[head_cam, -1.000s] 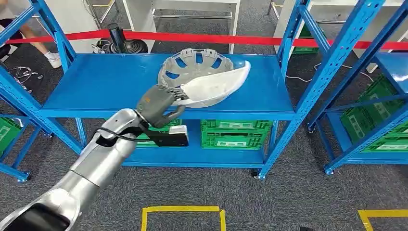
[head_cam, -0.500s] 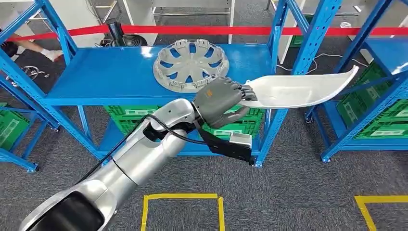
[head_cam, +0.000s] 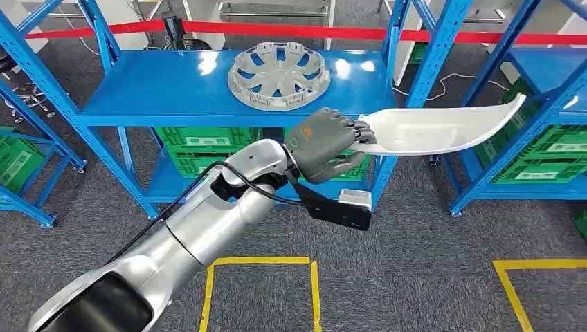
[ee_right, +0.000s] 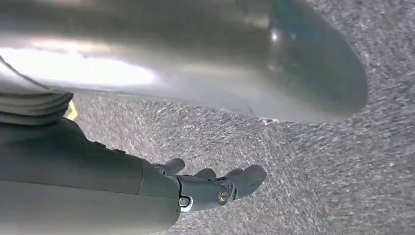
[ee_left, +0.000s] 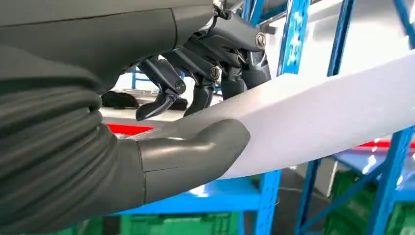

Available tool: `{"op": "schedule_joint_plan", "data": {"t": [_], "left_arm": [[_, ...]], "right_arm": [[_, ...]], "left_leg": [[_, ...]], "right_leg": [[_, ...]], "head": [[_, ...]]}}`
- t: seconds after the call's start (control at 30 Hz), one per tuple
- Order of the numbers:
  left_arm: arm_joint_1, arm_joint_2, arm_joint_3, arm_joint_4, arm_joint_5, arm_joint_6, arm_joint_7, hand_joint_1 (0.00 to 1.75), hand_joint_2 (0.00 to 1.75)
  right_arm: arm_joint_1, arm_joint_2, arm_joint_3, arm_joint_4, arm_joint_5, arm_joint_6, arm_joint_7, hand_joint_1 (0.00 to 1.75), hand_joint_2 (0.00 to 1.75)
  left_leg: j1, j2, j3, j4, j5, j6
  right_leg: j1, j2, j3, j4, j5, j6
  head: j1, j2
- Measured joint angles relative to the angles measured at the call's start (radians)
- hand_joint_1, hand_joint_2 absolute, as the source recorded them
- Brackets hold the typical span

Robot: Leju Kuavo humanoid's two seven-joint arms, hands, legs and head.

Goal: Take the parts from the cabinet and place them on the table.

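My left hand (head_cam: 325, 144) grips one end of a long curved white panel (head_cam: 443, 128), held out in the air to the right of the blue cabinet shelf (head_cam: 159, 90). In the left wrist view the thumb (ee_left: 191, 159) lies under the white panel (ee_left: 318, 117) and the fingers (ee_left: 205, 73) clamp it from above. A grey wheel cover (head_cam: 279, 66) lies flat on the shelf's top level. My right hand (ee_right: 210, 188) hangs over grey carpet, fingers loosely extended and holding nothing.
Blue rack uprights (head_cam: 443, 55) stand close behind the panel, with a second blue rack (head_cam: 547, 90) at the right. Green crates (head_cam: 201, 142) fill the lower shelves. Red tape (head_cam: 277, 29) runs behind. Yellow floor markings (head_cam: 259, 261) lie on the carpet.
The left hand has carried the white panel off the shelf and out to the right, leaving the wheel cover uncovered. The camera has also shifted, so the whole scene has slid.
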Motion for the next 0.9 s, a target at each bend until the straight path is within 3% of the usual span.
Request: {"op": "schedule_joint_plan", "data": {"t": [0.03, 0.07, 0.1, 0.13, 0.2, 0.23, 0.27, 0.3, 0.33, 0.37, 0.4, 0.43, 0.47, 0.5, 0.53, 0.57, 0.6, 0.7, 0.73, 0.77, 0.83, 0.87, 0.9], "left_arm": [[0.003, 0.022, 0.0, -0.001, -0.001, 0.007, -0.001, 1.75, 1.75], [0.008, 0.038, 0.002, -0.007, -0.001, 0.017, -0.005, 1.75, 1.75], [0.02, 0.074, 0.007, -0.01, 0.0, 0.036, -0.011, 1.75, 1.75], [0.028, 0.109, 0.012, -0.011, 0.004, 0.053, -0.019, 1.75, 1.75], [0.048, 0.177, 0.028, -0.01, 0.011, 0.09, -0.04, 1.75, 1.75], [0.056, 0.204, 0.036, -0.01, 0.014, 0.1, -0.044, 1.75, 1.75], [0.059, 0.23, 0.044, -0.008, 0.014, 0.102, -0.049, 1.75, 1.75], [0.06, 0.25, 0.05, -0.006, 0.016, 0.102, -0.05, 1.75, 1.75], [0.06, 0.259, 0.054, -0.006, 0.018, 0.102, -0.052, 1.75, 1.75], [0.062, 0.271, 0.058, -0.004, 0.019, 0.102, -0.053, 1.75, 1.75], [0.065, 0.279, 0.059, -0.003, 0.02, 0.102, -0.052, 1.75, 1.75], [0.07, 0.285, 0.06, -0.002, 0.02, 0.102, -0.051, 1.75, 1.75], [0.074, 0.291, 0.06, -0.002, 0.021, 0.102, -0.051, 1.75, 1.75], [0.076, 0.296, 0.062, -0.003, 0.021, 0.103, -0.051, 1.75, 1.75], [0.076, 0.3, 0.065, -0.004, 0.021, 0.105, -0.051, 1.75, 1.75], [0.076, 0.303, 0.069, -0.01, 0.021, 0.108, -0.051, 1.75, 1.75], [0.075, 0.305, 0.075, -0.015, 0.022, 0.11, -0.053, 1.75, 1.75], [0.079, 0.313, 0.081, -0.015, 0.023, 0.112, -0.05, 1.75, 1.75], [0.083, 0.314, 0.082, -0.014, 0.023, 0.113, -0.047, 1.75, 1.75], [0.084, 0.314, 0.083, -0.015, 0.023, 0.119, -0.044, 1.75, 1.75], [0.092, 0.316, 0.086, -0.019, 0.026, 0.128, -0.045, 1.75, 1.75], [0.099, 0.317, 0.089, -0.02, 0.03, 0.128, -0.046, 1.75, 1.75], [0.108, 0.317, 0.092, -0.02, 0.031, 0.127, -0.048, 1.75, 1.75]], "right_arm": [[0.0, 0.0, 0.002, 0.0, 0.008, 0.01, -0.017, 0.0, 0.0], [-0.002, 0.0, 0.006, 0.0, 0.019, 0.022, -0.034, 0.0, 0.0], [-0.001, -0.001, 0.015, 0.0, 0.028, 0.033, -0.051, 0.0, 0.0], [0.002, -0.002, 0.02, 0.0, 0.032, 0.035, -0.058, 0.0, 0.0], [0.007, -0.002, 0.029, 0.0, 0.038, 0.036, -0.06, 0.0, 0.0], [0.006, -0.002, 0.032, 0.0, 0.039, 0.034, -0.057, 0.0, 0.0], [0.006, -0.002, 0.035, 0.0, 0.039, 0.031, -0.052, 0.0, 0.0], [0.007, -0.002, 0.037, 0.0, 0.041, 0.026, -0.046, 0.0, 0.0], [0.007, -0.002, 0.04, 0.0, 0.042, 0.024, -0.042, 0.0, 0.0], [0.006, -0.002, 0.043, 0.0, 0.046, 0.023, -0.04, 0.0, 0.0], [0.006, -0.002, 0.044, 0.0, 0.048, 0.023, -0.04, 0.0, 0.0], [0.005, -0.002, 0.045, 0.0, 0.049, 0.022, -0.04, 0.0, 0.0], [0.006, -0.002, 0.046, 0.0, 0.05, 0.021, -0.04, 0.0, 0.0], [0.006, -0.002, 0.048, 0.0, 0.05, 0.019, -0.04, 0.0, 0.0], [0.005, -0.002, 0.05, 0.0, 0.054, 0.014, -0.041, 0.0, 0.0], [0.005, 0.002, 0.053, 0.0, 0.057, 0.01, -0.044, 0.0, 0.0], [0.006, 0.002, 0.056, 0.0, 0.06, 0.008, -0.045, 0.0, 0.0], [0.005, 0.002, 0.061, 0.0, 0.065, 0.011, -0.046, 0.0, 0.0], [0.006, 0.002, 0.062, 0.0, 0.066, 0.012, -0.047, 0.0, 0.0], [0.008, 0.001, 0.063, 0.0, 0.065, 0.017, -0.048, 0.0, 0.0], [0.009, 0.001, 0.065, 0.0, 0.063, 0.027, -0.052, 0.0, 0.0], [0.008, 0.0, 0.066, 0.0, 0.059, 0.031, -0.054, 0.0, 0.0], [0.008, 0.0, 0.066, 0.0, 0.057, 0.031, -0.055, 0.0, 0.0]], "left_leg": [[0.002, 0.0, -0.017, 0.013, 0.006, -0.008], [-0.003, -0.001, -0.035, 0.025, 0.011, -0.015], [-0.006, 0.001, -0.035, 0.03, 0.017, -0.023], [-0.008, 0.003, -0.034, 0.031, 0.023, -0.028], [-0.001, 0.004, -0.035, 0.019, 0.048, -0.041], [0.003, -0.001, -0.043, 0.026, 0.027, -0.05], [0.004, -0.006, -0.06, 0.058, -0.033, -0.057], [0.004, -0.009, -0.077, 0.125, -0.103, -0.061], [0.005, -0.009, -0.09, 0.188, -0.148, -0.064], [0.005, -0.009, -0.103, 0.27, -0.186, -0.066], [0.005, -0.009, -0.103, 0.319, -0.186, -0.066], [0.005, -0.009, -0.089, 0.33, -0.164, -0.064], [0.005, -0.009, -0.056, 0.303, -0.128, -0.06], [0.005, -0.01, -0.007, 0.244, -0.099, -0.053], [0.003, -0.011, 0.061, 0.156, -0.092, -0.043], [-0.001, -0.013, 0.131, 0.065, -0.127, -0.033], [-0.006, -0.012, 0.171, -0.007, -0.153, -0.033], [-0.013, -0.012, 0.146, -0.009, -0.123, -0.019], [-0.001, -0.008, 0.145, -0.022, -0.11, -0.008], [-0.003, -0.008, 0.136, -0.024, -0.098, -0.001], [-0.004, -0.016, 0.11, -0.023, -0.076, 0.007], [-0.005, -0.018, 0.097, -0.021, -0.066, 0.009], [-0.006, -0.021, 0.084, -0.018, -0.057, 0.009]], "right_leg": [[-0.004, 0.0, 0.06, -0.075, -0.013, 0.005], [0.002, 0.003, 0.12, -0.161, -0.074, 0.009], [0.007, 0.013, 0.117, -0.173, -0.087, -0.021], [0.007, 0.01, 0.113, -0.178, -0.088, -0.024], [0.008, 0.009, 0.092, -0.176, -0.069, -0.048], [0.006, 0.002, 0.088, -0.176, -0.056, -0.06], [0.006, 0.002, 0.074, -0.177, -0.043, -0.068], [0.007, 0.0, 0.059, -0.176, -0.029, -0.07], [0.008, -0.002, 0.045, -0.176, -0.019, -0.071], [0.01, -0.006, 0.027, -0.175, -0.004, -0.072], [0.011, -0.007, 0.011, -0.175, 0.008, -0.072], [0.012, -0.008, -0.004, -0.175, 0.019, -0.072], [0.013, -0.008, -0.019, -0.175, 0.031, -0.071], [0.014, -0.008, -0.032, -0.175, 0.042, -0.068], [0.015, -0.008, -0.042, -0.175, 0.053, -0.066], [0.015, -0.008, -0.046, -0.174, 0.06, -0.061], [0.016, -0.009, -0.05, -0.176, 0.07, -0.054], [0.013, -0.008, -0.047, -0.203, 0.11, -0.032], [0.011, -0.007, -0.054, -0.206, 0.107, -0.027], [0.012, -0.005, -0.064, -0.183, 0.065, -0.024], [0.012, -0.004, -0.102, -0.06, -0.051, -0.02], [0.013, -0.004, -0.122, 0.019, -0.088, -0.018], [0.015, -0.004, -0.133, 0.082, -0.091, -0.017]], "head": [[0.001, 0.0], [0.006, 0.0], [0.003, 0.0], [0.004, 0.0], [0.004, 0.0], [0.003, 0.0], [0.001, 0.0], [-0.001, 0.0], [0.0, 0.0], [0.0, 0.0], [0.0, 0.0], [0.0, 0.0], [0.0, 0.0], [0.0, 0.0], [0.0, 0.0], [0.0, 0.0], [0.001, 0.0], [-0.004, 0.0], [-0.005, 0.0], [-0.003, 0.0], [-0.001, 0.0], [0.0, 0.0], [0.0, 0.0]]}}
